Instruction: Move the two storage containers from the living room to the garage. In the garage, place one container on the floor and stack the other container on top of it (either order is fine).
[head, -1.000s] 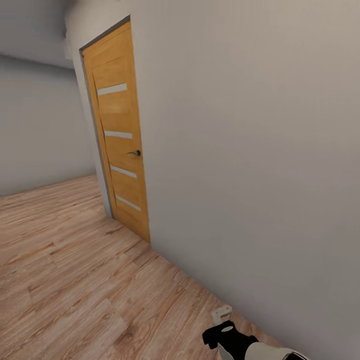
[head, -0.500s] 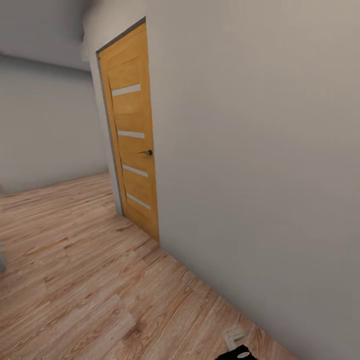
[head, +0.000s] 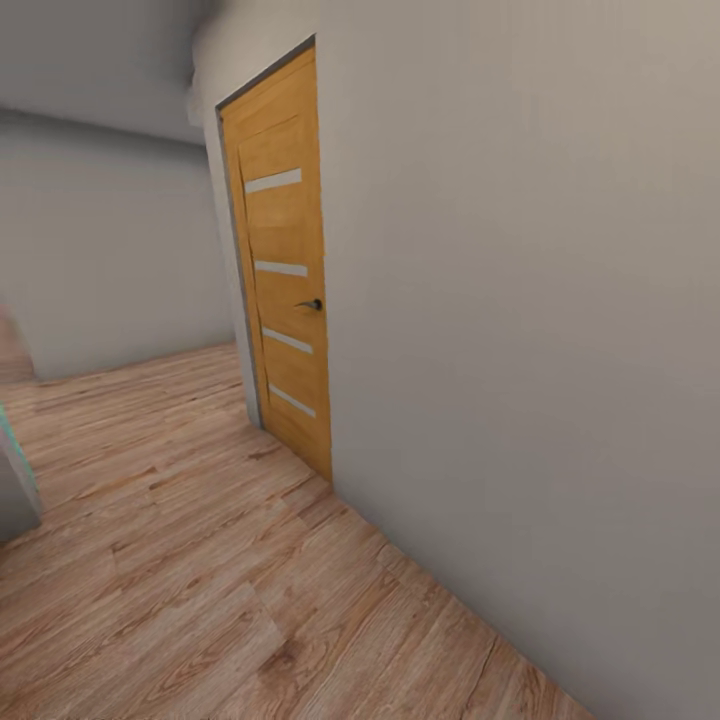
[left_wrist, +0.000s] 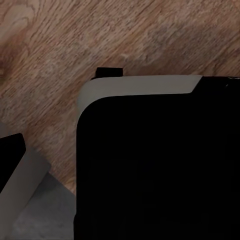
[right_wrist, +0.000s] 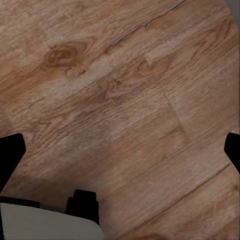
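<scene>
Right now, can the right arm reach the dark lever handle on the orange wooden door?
Probably not: the dark lever handle sits well ahead, wood plank floor between; right pincer points floorward.

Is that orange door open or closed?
Closed. The door sits flush in its frame, with no gap showing, and its handle is level.

the door (head: 283, 270) is a warm honey-orange wood with four pale, whitish horizontal strips and a dark little handle (head: 312, 304). walls (head: 520, 300) are plain pale grey all over. floor (head: 180, 590) is light brown wood planks with darker grain streaks and knots. far left there's a grey thing with a teal edge (head: 14, 470), can't tell what it is.
</scene>
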